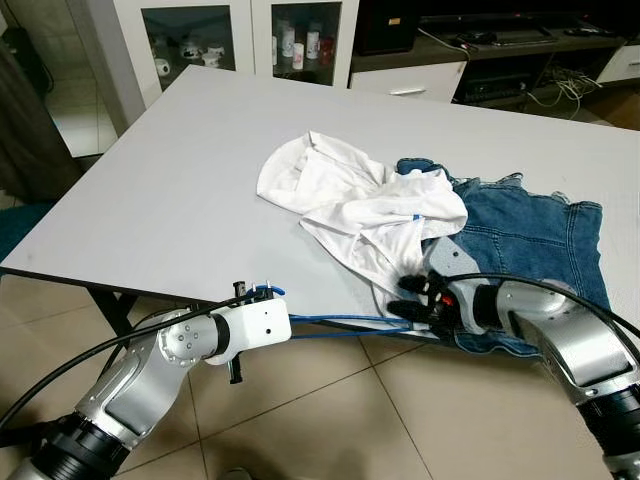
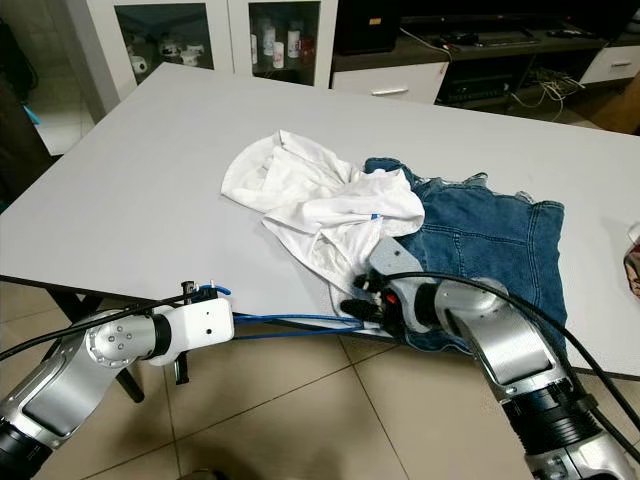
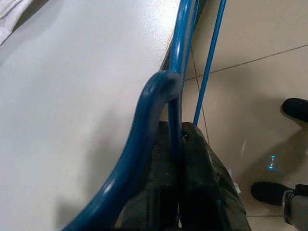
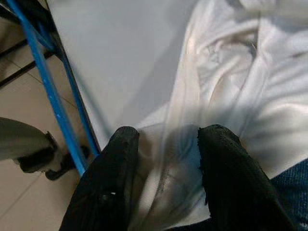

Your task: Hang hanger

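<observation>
A blue wire hanger lies level along the front edge of the grey table. My left gripper is shut on one end of it, just off the table edge. The hanger's other end reaches the hem of a crumpled white shirt. My right gripper is at that hem near the table's front, open, with a fold of the white cloth between its fingers. The hanger passes just beside that gripper. The shirt partly covers a blue denim garment.
Tiled floor lies below the table's front edge, with black table legs underneath. A glass-door cabinet and a low TV stand with cables stand behind the table. Two dark shoe-like shapes rest on the floor.
</observation>
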Motion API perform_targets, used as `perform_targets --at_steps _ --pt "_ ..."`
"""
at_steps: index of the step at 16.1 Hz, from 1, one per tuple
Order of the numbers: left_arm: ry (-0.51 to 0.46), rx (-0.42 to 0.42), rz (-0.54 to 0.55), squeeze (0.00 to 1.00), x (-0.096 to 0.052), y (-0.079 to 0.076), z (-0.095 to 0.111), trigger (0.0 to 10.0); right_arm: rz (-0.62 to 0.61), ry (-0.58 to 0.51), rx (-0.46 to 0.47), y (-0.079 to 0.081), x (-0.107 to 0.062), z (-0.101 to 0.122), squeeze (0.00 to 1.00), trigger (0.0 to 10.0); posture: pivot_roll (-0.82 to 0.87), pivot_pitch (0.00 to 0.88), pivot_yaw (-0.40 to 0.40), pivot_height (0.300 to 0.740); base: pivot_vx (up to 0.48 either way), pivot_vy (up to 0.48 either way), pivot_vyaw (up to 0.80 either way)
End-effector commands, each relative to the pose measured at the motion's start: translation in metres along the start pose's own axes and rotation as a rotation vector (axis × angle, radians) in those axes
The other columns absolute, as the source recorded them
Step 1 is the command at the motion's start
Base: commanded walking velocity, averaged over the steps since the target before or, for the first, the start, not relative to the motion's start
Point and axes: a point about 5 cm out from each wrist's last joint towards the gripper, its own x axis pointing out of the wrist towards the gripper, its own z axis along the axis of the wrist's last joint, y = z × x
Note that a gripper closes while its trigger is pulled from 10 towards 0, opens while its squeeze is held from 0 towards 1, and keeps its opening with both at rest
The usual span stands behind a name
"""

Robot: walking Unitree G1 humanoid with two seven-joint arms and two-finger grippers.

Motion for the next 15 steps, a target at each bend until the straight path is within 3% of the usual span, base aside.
perform_targets --at_steps 1,4,5,6,10,15 --pt "-0.015 0.014 0.022 0.00 -0.001 0.004 0.004 10.0 -0.016 0.027 -0.004 -0.001 -0.002 -0.004 0.00 10.0 0.09 0.098 -0.066 0.740 0.000 0.000 0.00" --pt "-0.017 0.014 0.022 0.00 -0.001 0.004 0.005 10.0 -0.024 0.049 0.011 -0.003 0.000 -0.008 0.00 10.0 0.10 0.095 -0.067 0.740 0.000 0.000 0.00" --pt "-0.016 0.013 0.023 0.00 -0.001 0.004 0.005 10.0 -0.004 0.043 0.024 -0.001 0.000 -0.008 0.00 8.4 0.10 0.095 -0.067 0.740 0.000 0.000 0.00" --pt "-0.016 0.013 0.023 0.00 -0.001 0.003 0.005 10.0 0.014 0.034 0.038 0.001 0.001 -0.008 0.00 0.0 0.10 0.094 -0.067 0.740 0.000 0.000 0.00" --pt "-0.018 0.013 0.026 0.00 -0.002 0.004 0.005 10.0 0.073 -0.034 0.129 0.007 0.001 -0.004 0.00 0.0 0.10 0.099 -0.065 0.740 0.000 0.000 0.00" --pt "-0.021 0.013 0.025 0.00 -0.002 0.003 0.006 10.0 0.121 -0.072 0.107 0.010 -0.001 -0.003 0.00 0.0 0.10 0.103 -0.063 0.740 0.000 0.000 0.00"
